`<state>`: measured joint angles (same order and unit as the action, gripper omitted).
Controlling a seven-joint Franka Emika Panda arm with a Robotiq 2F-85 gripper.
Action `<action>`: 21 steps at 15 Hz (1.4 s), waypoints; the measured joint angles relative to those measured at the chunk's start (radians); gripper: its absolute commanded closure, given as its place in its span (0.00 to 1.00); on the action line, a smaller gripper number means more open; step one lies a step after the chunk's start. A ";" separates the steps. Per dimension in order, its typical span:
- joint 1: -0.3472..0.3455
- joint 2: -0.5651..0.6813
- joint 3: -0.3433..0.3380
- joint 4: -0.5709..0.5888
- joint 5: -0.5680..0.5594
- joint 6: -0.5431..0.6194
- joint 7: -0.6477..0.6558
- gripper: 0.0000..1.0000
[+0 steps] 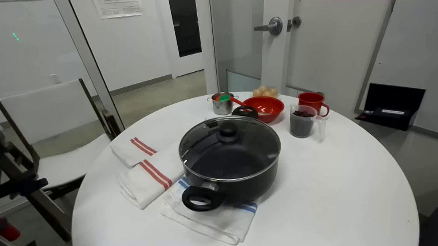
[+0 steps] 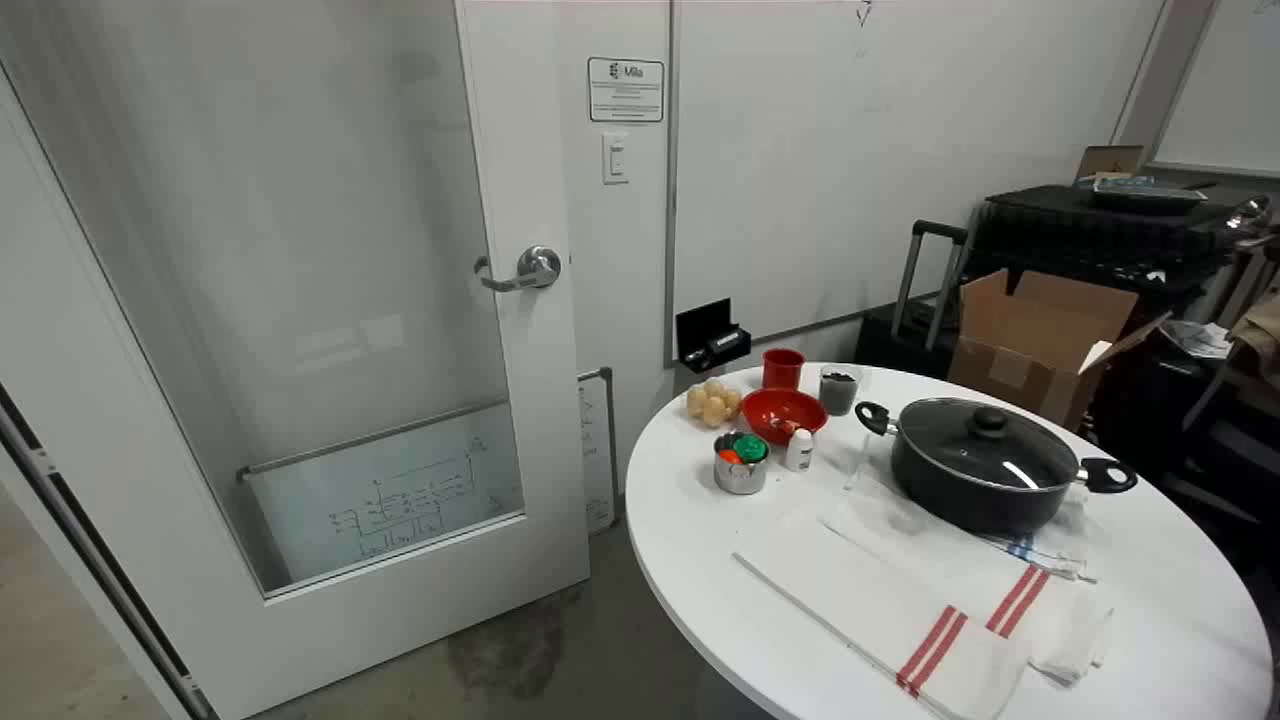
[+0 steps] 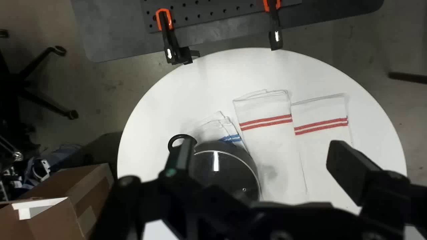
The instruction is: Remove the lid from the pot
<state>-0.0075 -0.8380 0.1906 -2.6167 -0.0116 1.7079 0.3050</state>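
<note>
The pot (image 1: 255, 188) is wide and black with loop side handles. It stands on the table and partly on a blue-striped towel, and also shows in an exterior view (image 2: 960, 490). The lid (image 1: 236, 160), see-through glass with a metal rim and black knob, lies flat on the pot and also shows in an exterior view (image 2: 1030, 450). In the wrist view my gripper (image 3: 262, 155) is open and empty, high above the table. Its left finger covers part of the pot (image 3: 217, 145) and lid (image 3: 223, 176); the knob is hidden behind the gripper.
Two red-striped towels (image 1: 155, 175) lie beside the pot. A red bowl (image 1: 270, 106), a small metal pot (image 1: 223, 106), a measuring cup (image 1: 301, 126) and a red mug (image 1: 311, 100) stand beyond it. The round white table (image 3: 250, 66) adjoins a dark bench with clamps (image 3: 170, 40).
</note>
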 measured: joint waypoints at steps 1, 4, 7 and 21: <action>0.000 0.000 0.000 0.000 0.000 0.000 0.000 0.00; 0.000 0.000 0.000 0.000 0.000 0.000 0.000 0.00; 0.000 0.000 0.000 0.000 0.000 0.000 0.000 0.00; -0.060 0.183 -0.143 -0.007 -0.108 0.184 -0.138 0.00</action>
<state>-0.0671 -0.6553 0.0471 -2.6234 -0.1192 1.8919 0.1672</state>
